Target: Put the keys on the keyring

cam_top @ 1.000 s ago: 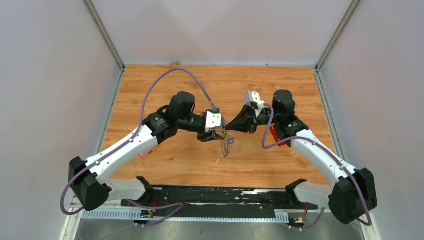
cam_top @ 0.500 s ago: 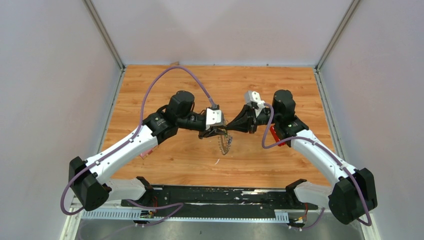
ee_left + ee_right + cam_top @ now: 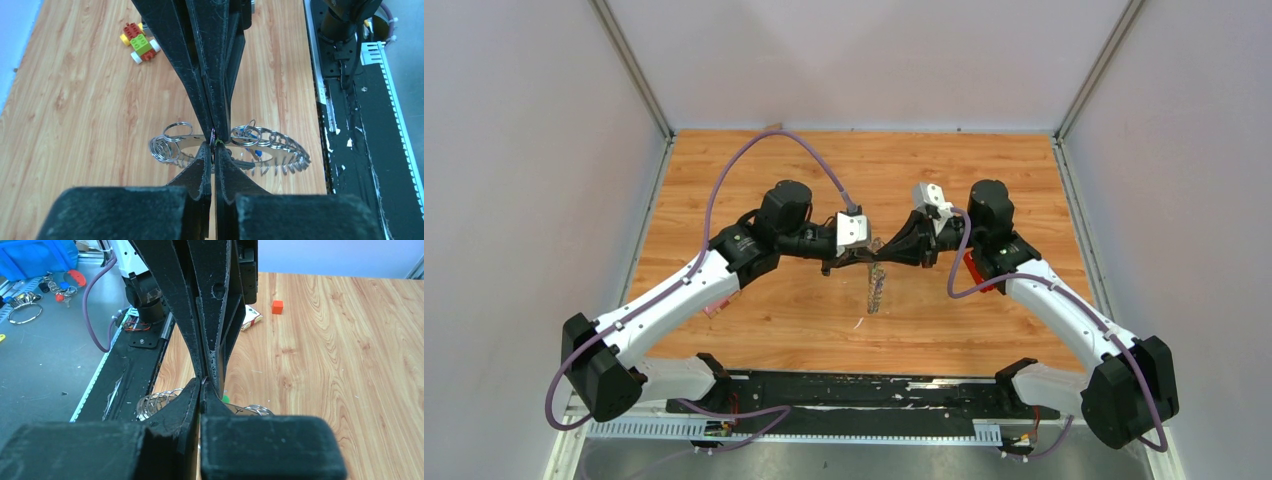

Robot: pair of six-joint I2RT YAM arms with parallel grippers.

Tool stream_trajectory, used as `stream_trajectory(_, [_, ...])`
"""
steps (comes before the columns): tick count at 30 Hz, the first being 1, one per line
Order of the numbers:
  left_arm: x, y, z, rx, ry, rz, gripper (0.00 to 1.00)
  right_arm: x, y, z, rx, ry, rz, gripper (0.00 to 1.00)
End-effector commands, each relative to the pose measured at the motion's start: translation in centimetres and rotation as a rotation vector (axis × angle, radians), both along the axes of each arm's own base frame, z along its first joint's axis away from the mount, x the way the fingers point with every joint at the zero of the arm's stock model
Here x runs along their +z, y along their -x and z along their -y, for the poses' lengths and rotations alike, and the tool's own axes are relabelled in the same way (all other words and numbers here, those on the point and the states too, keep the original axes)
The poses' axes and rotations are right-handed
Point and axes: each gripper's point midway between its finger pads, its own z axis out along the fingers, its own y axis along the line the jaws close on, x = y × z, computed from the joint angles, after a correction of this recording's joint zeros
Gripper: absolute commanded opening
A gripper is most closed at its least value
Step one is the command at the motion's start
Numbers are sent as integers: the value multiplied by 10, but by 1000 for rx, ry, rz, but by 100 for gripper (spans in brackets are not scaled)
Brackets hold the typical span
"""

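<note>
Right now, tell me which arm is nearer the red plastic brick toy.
Right. The right arm passes over the red brick toy, partly hiding it; the left arm lies on the opposite side, well clear.

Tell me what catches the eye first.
The left gripper and right gripper meet tip to tip above the middle of the wooden table, both shut on the keyring, a big silver ring fringed with metal pieces, dangling below them. A toy brick car sits apart on the wood.

Left tool [image 3: 213, 150] hides keyring [image 3: 182, 142] centre; what it pinches too small to ID.
</note>
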Motion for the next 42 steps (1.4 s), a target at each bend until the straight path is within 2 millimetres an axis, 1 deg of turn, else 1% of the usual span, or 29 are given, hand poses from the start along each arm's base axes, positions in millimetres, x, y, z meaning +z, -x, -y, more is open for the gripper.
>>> stream_trajectory(1, [25, 1, 4, -11, 51, 33, 0, 9, -7, 1, -22, -18, 68, 0])
stream_trajectory(6, [27, -1, -7, 32, 3, 41, 0, 10, -15, 4, -61, -11, 76, 0])
stream_trajectory(12, [22, -6, -19, 82, -130, -6, 0, 6, -23, 6, -112, 8, 99, 0])
stream_trajectory(18, [20, -8, -31, 128, -238, -44, 0, 3, -26, 5, -118, 13, 92, 1])
stream_trajectory(26, [14, -5, -35, 157, -354, -48, 0, 1, -28, 5, -130, 18, 89, 1])
stream_trajectory(30, [6, -3, -38, 173, -445, -49, 0, 0, -29, 5, -135, 20, 90, 1])
stream_trajectory(34, [7, -6, -36, 192, -443, -51, 0, -2, -28, 5, -125, 21, 84, 3])
stream_trajectory(39, [14, -12, -33, 219, -395, -19, 0, -3, -27, 4, -115, 20, 83, 4])
stream_trajectory(40, [15, -12, -33, 221, -393, -18, 0, -3, -26, 4, -111, 20, 82, 6])
stream_trajectory(42, [15, -13, -34, 224, -400, -20, 0, -3, -24, 4, -100, 18, 82, 12])
